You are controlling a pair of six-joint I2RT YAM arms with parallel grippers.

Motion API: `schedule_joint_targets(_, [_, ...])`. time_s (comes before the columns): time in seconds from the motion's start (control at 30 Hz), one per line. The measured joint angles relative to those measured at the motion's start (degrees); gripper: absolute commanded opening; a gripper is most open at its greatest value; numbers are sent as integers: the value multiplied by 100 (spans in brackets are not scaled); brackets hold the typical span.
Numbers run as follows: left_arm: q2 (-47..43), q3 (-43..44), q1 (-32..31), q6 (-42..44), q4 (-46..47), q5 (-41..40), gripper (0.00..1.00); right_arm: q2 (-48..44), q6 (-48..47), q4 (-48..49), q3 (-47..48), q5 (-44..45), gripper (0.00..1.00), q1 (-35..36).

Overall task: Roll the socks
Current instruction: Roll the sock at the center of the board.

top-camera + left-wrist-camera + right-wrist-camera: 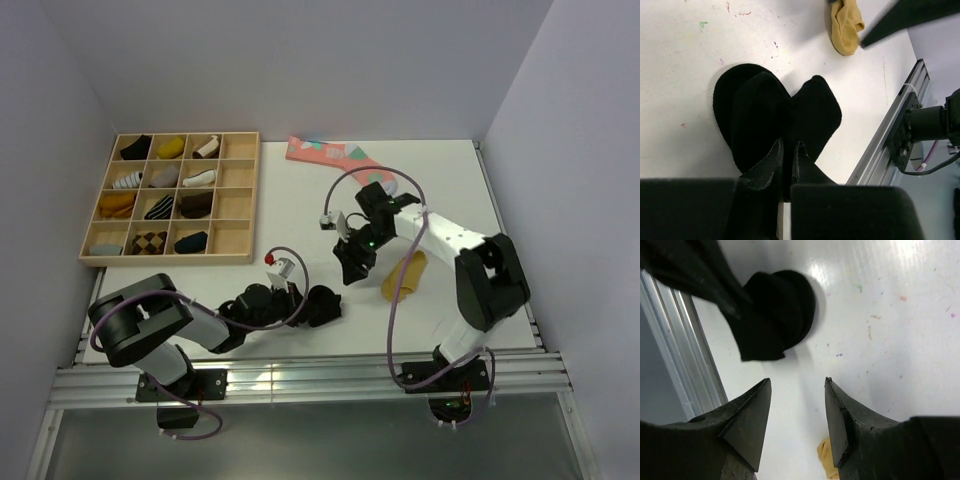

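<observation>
The black sock (325,305) lies bunched in a folded lump near the table's front edge. In the left wrist view the black sock (775,110) spreads in rounded lobes, and my left gripper (788,146) is shut on its near fold. My right gripper (352,262) hovers open just behind it, nothing between its fingers (752,415). Below its jaws the right wrist view shows bare table, with the black sock (780,315) beyond them. The mustard-tan sock (405,275) lies crumpled to the right, apart from both grippers; mustard-tan sock (847,25), mustard-tan sock (827,462).
A wooden compartment tray (235,200) with several rolled socks stands at the back left. A long pink patterned sock (325,152) lies at the back. The metal rail (890,130) of the table's front edge runs close to the black sock.
</observation>
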Motion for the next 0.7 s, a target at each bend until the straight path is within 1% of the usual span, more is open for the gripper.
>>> schedule_joint_targets(0.2, [122, 48, 267, -315, -24, 376, 0, -1419, -254, 813, -1226, 229, 58, 20])
schedule_joint_targets(0.23, [164, 87, 317, -350, -44, 474, 0, -1641, -310, 940, -1408, 260, 61, 42])
schedule_joint_targets(0.33, [317, 177, 455, -474, -17, 717, 1, -2175, -494, 1342, -1893, 411, 64, 144])
schedule_joint_targets(0.5, [612, 221, 804, -824, 216, 1292, 0, -2815, -745, 1930, -2647, 837, 65, 807])
schedule_joint_targets(0.67, [846, 251, 1119, -1207, 343, 1829, 0, -3023, -833, 2479, -3097, 1252, 66, 1491])
schedule_joint_targets(0.7, [892, 278, 1169, -1266, 345, 1934, 0, -3036, -850, 2608, -3171, 1360, 68, 1606])
